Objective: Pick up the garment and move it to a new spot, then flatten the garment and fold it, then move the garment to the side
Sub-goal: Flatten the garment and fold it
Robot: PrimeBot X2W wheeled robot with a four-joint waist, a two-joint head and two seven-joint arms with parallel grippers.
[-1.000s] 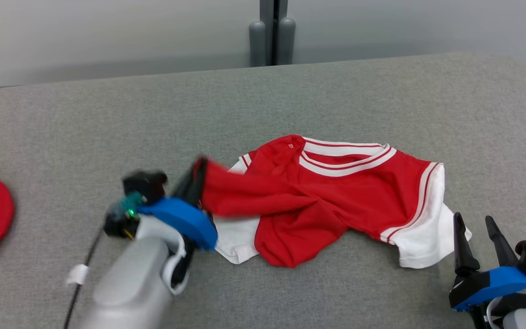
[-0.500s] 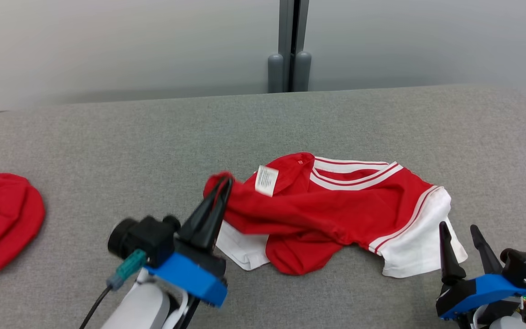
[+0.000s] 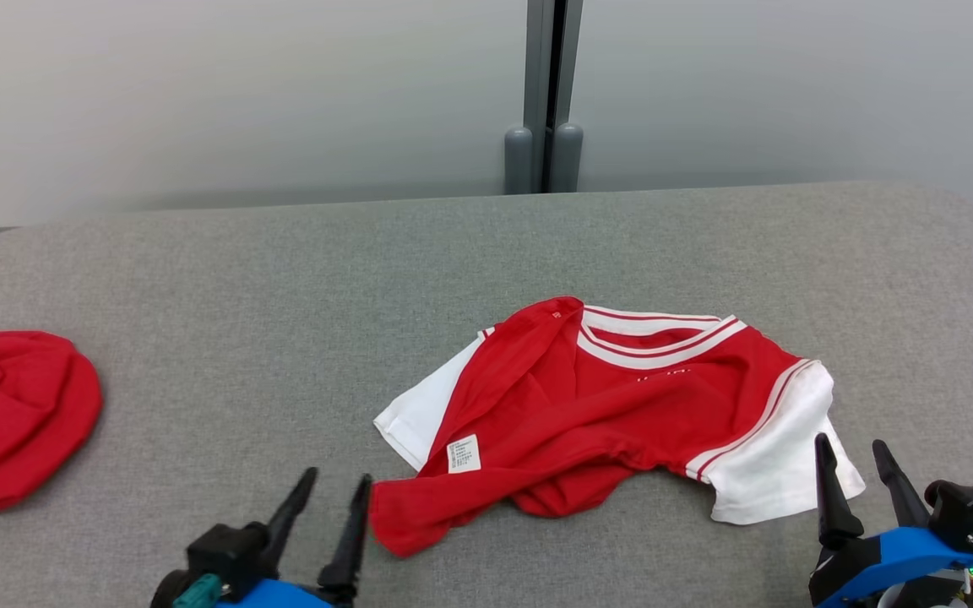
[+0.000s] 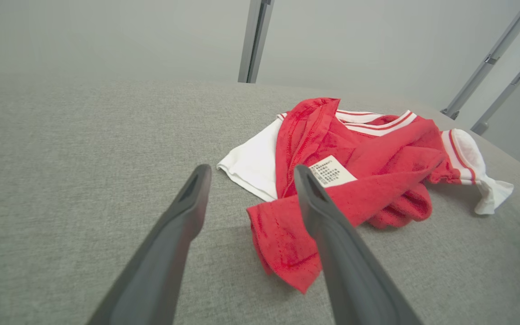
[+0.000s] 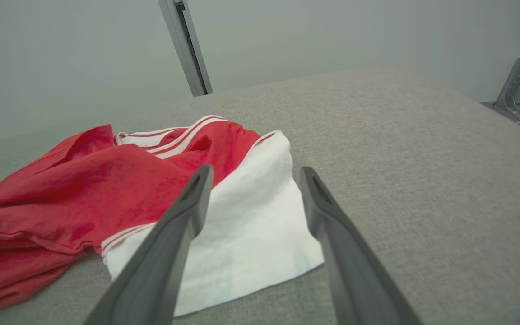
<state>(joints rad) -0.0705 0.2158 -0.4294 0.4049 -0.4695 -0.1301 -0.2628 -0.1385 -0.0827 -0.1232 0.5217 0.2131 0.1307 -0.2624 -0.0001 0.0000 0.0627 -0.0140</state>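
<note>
The garment (image 3: 622,414), a red T-shirt with white sleeves and a red-and-white striped collar, is seen lying crumpled near the middle of the grey-covered bench (image 3: 284,279), towards its near edge. The collar is turned to the far side. The red body is bunched and folded over on itself, so that a white care label (image 3: 464,453) is exposed on an inside face near the front. One white sleeve (image 3: 419,414) is spread flat at the robot's left of the body, and the other white sleeve (image 3: 778,473) is creased at the robot's right. A red hem corner (image 3: 398,523) is drawn out towards the near edge.

Just beside that corner the left gripper (image 3: 337,477) is found, its jaws spread wide with nothing held between them. In the left wrist view one finger is seen crossing in front of the red cloth; whether it is touched cannot be told.

The jaws of the right gripper (image 3: 850,442) are likewise spread wide and nothing is gripped. The right sleeve is seen between the fingers in the right wrist view, and contact cannot be judged.

Well apart, at the robot's far left, a second red cloth (image 3: 5,414) is heaped on the bench. A grey post (image 3: 544,84) is set against the pale wall behind.
</note>
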